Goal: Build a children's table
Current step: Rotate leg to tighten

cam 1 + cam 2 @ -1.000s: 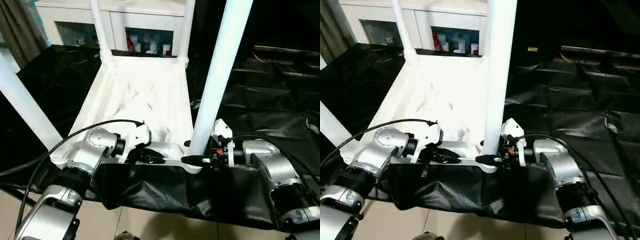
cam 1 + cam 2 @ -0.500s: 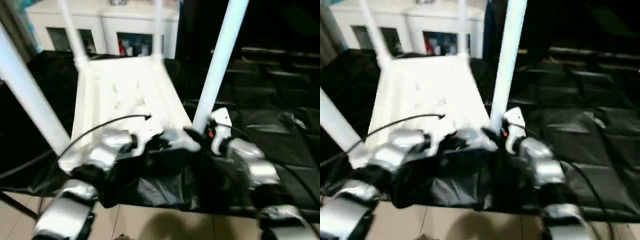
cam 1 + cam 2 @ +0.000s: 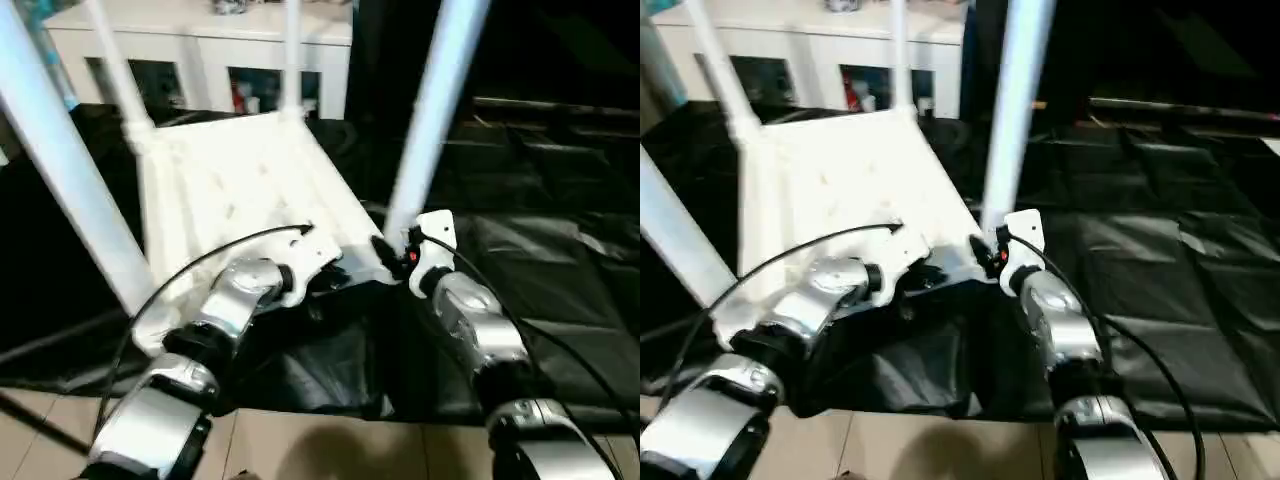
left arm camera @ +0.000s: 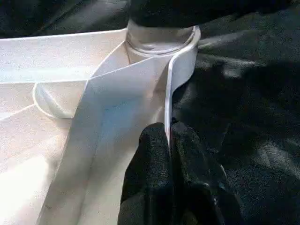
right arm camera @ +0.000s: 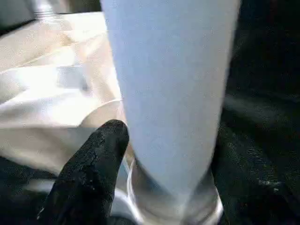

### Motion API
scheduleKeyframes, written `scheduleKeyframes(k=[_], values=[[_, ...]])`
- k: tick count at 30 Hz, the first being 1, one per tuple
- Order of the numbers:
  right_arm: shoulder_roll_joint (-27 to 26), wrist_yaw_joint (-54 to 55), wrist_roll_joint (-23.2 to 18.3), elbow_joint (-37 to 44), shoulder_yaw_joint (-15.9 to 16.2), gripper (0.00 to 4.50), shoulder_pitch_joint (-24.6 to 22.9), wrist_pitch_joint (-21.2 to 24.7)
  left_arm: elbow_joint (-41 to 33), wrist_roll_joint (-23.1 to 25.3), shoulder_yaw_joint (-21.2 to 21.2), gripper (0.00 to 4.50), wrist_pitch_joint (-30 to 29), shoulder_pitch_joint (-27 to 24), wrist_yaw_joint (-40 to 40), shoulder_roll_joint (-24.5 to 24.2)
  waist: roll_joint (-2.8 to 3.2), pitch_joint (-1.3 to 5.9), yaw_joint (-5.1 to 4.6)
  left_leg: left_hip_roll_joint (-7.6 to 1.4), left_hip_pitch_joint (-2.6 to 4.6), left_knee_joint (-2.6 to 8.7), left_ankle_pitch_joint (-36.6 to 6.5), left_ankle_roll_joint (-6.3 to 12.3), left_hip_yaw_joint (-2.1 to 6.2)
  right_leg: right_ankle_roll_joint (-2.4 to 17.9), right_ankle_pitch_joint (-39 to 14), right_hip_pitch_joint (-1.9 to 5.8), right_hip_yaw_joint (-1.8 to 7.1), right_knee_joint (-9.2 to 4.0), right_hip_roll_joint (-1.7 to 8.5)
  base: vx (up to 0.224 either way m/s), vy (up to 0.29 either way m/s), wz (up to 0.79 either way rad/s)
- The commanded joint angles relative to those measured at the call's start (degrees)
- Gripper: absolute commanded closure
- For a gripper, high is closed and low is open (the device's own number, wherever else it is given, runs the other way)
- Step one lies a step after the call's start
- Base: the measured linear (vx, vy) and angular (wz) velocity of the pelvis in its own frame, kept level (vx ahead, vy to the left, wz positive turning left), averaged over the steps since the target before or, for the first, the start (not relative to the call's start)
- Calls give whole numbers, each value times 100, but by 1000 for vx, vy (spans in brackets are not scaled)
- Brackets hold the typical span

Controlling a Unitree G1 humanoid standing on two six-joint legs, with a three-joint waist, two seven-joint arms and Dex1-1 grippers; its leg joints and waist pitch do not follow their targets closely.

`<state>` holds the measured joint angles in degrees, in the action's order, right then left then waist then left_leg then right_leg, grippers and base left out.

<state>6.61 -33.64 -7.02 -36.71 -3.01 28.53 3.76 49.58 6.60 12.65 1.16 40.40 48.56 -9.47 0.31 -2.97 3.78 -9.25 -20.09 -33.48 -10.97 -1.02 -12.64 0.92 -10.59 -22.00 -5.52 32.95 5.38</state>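
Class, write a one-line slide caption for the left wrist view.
Left gripper shut on the thin rim of the upturned children's table, below a leg seated in its corner socket.

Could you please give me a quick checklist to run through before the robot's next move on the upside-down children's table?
1. Left gripper pinched on the rim of the table top: ok.
2. Right gripper at the base of the near right leg, one finger against it: ok; clamping: cannot tell.
3. Near right leg standing in its corner socket: ok; fully seated: cannot tell.
4. All four legs upright: ok.
5. Table resting on the black-draped work table: ok, though its near edge sits close to the drop.
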Motion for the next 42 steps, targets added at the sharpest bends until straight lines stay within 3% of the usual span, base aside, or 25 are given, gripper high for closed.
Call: scheduleKeyframes(k=[1,7,8,10,13,15,18,22,24,25,26,28,33,37,41,42], values=[[-392,-1021,-71,33,991,168,-139,236,-215,-260,-148,450,168,86,-145,210,-50,280,36,-477,62,506,-2122,19,356,752,-2624,135,375,-535,569,0,0,0],[204,-1967,-201,396,1129,168,-256,321,-413,-371,12,450,250,-89,780,-135,-33,306,71,-485,58,466,-1606,199,283,1094,-1954,171,372,-443,521,0,0,0],[539,-2499,-306,636,1171,168,-316,444,-562,-483,95,450,320,-206,1392,-340,-52,307,66,-493,48,466,-1549,222,265,1123,-1899,169,372,-432,506,0,0,0],[759,-2891,-349,809,1186,168,-354,571,-699,-569,166,450,369,-317,1867,-493,-36,335,109,-509,20,449,-1342,283,262,1183,-1648,211,363,-369,505,26,-8,0],[1029,-3325,-309,948,1252,168,-361,631,-858,-629,242,450,332,-445,2358,-684,12,373,173,-524,27,412,-936,373,239,1426,-814,199,364,-261,496,35,-10,0],[1132,-3451,-289,956,1295,168,-355,630,-904,-646,235,450,304,-471,2438,-712,-12,410,210,-518,30,365,-579,493,215,1592,-156,204,354,-170,477,0,0,0],[1275,-3615,-281,949,1378,168,-338,644,-974,-707,216,450,259,-483,2521,-734,-17,424,284,-522,24,336,-428,576,210,1666,51,196,344,-131,484,0,0,0],[1348,-3752,-290,988,1383,168,-331,711,-1050,-743,206,450,203,-491,2615,-762,-38,377,290,-527,1,348,-787,442,219,1569,-516,185,349,-187,502,0,0,0],[1374,-3847,-304,1020,1389,201,-336,780,-1044,-740,184,450,206,-489,2638,-771,-45,352,288,-527,14,360,-1051,283,226,1417,-1130,173,366,-253,523,0,0,0],[1384,-3886,-342,1049,1407,201,-349,828,-1046,-731,174,450,207,-497,2639,-772,-45,345,287,-527,17,366,-1092,251,229,1380,-1244,169,368,-265,520,0,0,0],[1392,-3899,-363,1064,1412,204,-359,845,-1055,-726,174,450,203,-503,2632,-766,-85,339,286,-526,19,368,-1156,211,228,1306,-1445,164,374,-287,527,0,0,0],[1399,-3910,-392,1116,1432,224,-407,871,-1079,-720,152,450,195,-518,2537,-735,-75,340,293,-530,23,378,-1185,161,241,1215,-1620,159,376,-294,535,0,0,0],[1334,-3753,-388,1130,1369,237,-490,906,-924,-623,90,450,227,-449,2130,-604,-81,360,295,-520,7,357,-953,240,230,1242,-1249,155,372,-254,508,0,0,0],[1088,-3025,-241,940,1210,240,-520,852,-650,-416,34,450,294,-304,1433,-439,-102,338,280,-497,13,364,-1135,172,240,1117,-1724,153,371,-322,528,0,0,0],[528,-1299,9,330,824,247,-428,739,-221,-243,-125,450,165,34,303,-74,-67,301,203,-477,60,395,-1466,-27,276,895,-2507,102,369,-433,535,0,0,0],[331,-766,32,147,674,248,-382,723,-107,-218,-162,450,140,139,32,46,-78,287,148,-460,87,409,-1692,-131,312,736,-3009,99,335,-504,546,0,0,0]])
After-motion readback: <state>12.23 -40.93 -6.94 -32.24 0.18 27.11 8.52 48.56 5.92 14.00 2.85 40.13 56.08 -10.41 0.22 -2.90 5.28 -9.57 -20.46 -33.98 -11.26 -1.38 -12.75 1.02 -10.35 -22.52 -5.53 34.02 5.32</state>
